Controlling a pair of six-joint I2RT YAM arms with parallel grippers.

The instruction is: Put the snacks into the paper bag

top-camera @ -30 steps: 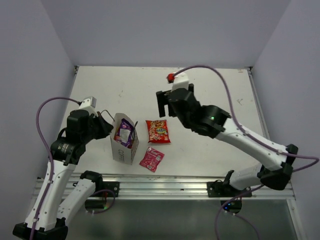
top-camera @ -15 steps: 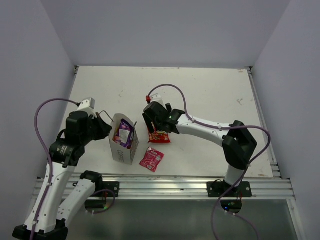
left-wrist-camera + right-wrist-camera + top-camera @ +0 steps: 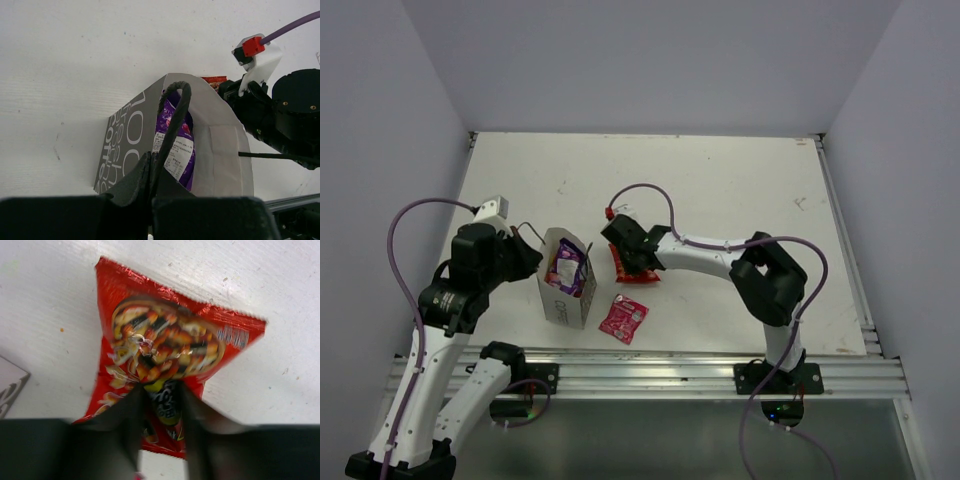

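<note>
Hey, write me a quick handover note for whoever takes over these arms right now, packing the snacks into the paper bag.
Left gripper: shut on the cord handle of the paper bag, which stands upright.
Right gripper: pinching the red chip bag, which lies flat on the table.
Done: purple packet is in the bag.
To do: red chip bag, then the pink-red sachet lying beside the bag.

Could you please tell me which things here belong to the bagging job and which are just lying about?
Job: paper bag, purple packet inside it, red chip bag, pink-red sachet.
Just there: purple cable, metal rail.
</note>
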